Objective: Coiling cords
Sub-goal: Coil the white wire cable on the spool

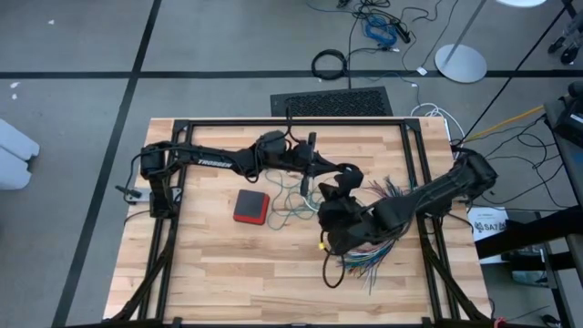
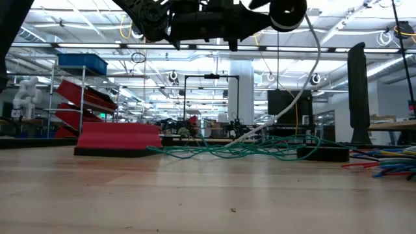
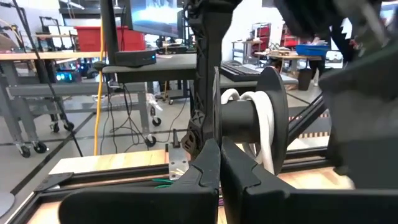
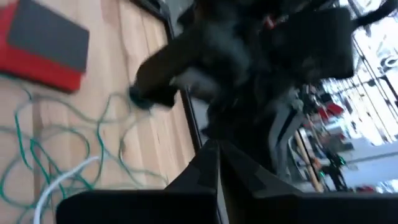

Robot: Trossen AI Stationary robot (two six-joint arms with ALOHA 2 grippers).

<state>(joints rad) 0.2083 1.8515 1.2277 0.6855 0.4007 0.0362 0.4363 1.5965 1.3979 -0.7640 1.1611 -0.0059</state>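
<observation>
Here, your teal-green cord (image 1: 290, 211) lies in a loose tangle with no clear long axis, just beside the red block (image 1: 251, 206) on the wooden table (image 1: 200, 273). The white cord (image 3: 256, 127) is wound on a black spool (image 3: 273, 118) above the tangle. The left gripper (image 3: 219, 163) hangs above the tangle, jaws closed, holding the black spool. The right gripper (image 4: 217, 163) hovers near the block, jaws shut on nothing. Behind the table you see a workshop with benches.
</observation>
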